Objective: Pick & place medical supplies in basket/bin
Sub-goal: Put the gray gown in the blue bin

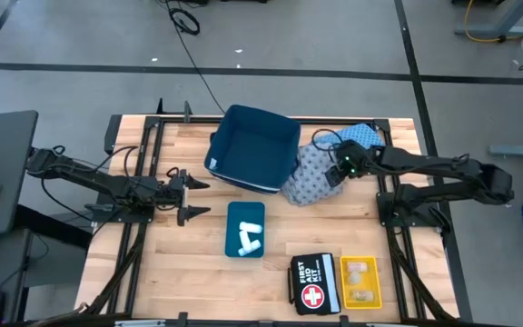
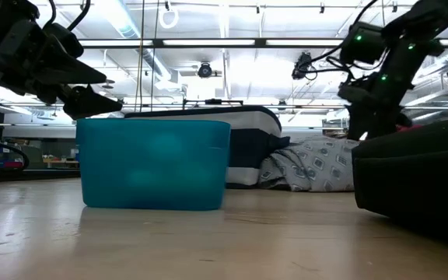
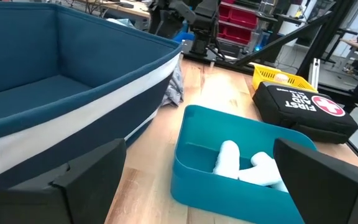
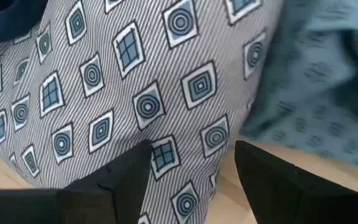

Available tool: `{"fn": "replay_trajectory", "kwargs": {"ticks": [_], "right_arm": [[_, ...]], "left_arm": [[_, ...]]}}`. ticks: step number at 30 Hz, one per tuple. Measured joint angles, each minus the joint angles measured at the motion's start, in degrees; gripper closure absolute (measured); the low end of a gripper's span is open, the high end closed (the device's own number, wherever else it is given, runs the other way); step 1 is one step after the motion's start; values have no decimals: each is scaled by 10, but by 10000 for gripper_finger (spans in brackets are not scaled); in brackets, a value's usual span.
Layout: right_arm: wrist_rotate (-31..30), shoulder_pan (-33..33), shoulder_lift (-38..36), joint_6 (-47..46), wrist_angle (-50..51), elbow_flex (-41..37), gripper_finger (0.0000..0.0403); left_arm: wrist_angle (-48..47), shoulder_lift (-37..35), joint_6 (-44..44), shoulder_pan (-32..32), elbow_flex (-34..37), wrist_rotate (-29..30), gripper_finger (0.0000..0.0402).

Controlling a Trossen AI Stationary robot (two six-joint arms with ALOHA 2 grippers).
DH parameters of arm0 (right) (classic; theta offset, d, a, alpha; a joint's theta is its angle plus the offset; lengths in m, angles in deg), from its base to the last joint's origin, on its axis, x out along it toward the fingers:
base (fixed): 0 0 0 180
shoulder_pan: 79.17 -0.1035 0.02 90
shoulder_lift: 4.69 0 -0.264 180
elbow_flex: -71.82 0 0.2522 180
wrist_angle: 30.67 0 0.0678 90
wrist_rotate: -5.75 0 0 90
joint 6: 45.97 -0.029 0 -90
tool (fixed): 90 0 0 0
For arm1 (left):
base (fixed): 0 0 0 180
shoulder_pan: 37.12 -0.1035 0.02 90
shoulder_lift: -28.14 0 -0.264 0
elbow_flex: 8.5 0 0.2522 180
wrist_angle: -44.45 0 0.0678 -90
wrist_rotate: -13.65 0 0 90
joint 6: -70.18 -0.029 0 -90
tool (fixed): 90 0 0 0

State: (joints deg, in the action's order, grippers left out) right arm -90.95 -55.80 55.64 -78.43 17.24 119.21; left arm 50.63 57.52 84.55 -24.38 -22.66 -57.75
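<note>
right hand (image 4: 191, 165) open, fingers spread right over grey-blue patterned garment (image 4: 135, 87).

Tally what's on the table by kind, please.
White rolls in the teal tray: 3
Patterned cloth garments: 2
Pale packets in the yellow tray: 2
Navy basket: 1
First aid kit: 1
Trays: 2
Total: 11

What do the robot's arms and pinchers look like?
Both arms are thin, dark and jointed, with black cables running along them. The left gripper ends in two pointed black fingers. The right gripper has flat black fingers too, and little green lights glow on its wrist.
</note>
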Motion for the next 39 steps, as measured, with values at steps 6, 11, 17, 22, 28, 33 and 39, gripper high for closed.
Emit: {"fn": "replay_trajectory", "kwargs": {"ticks": [6,11,17,22,28,33,39], "right_arm": [[76,21,61,17,-77,0,160],[117,20,113,23,-133,0,160],[122,17,168,23,-175,0,160],[112,0,197,32,-203,1,198],[97,-30,199,57,-207,1,356],[91,-67,195,67,-212,0,386],[57,-127,160,53,-216,0,396]], "left_arm": [[0,0,0,0,0,-7,4],[0,0,4,0,0,-7,4],[0,0,9,0,0,-7,4],[-1,5,12,0,0,-7,4],[0,15,12,0,0,-6,4],[0,17,13,0,0,-6,4],[0,17,13,0,0,-5,4]]}}
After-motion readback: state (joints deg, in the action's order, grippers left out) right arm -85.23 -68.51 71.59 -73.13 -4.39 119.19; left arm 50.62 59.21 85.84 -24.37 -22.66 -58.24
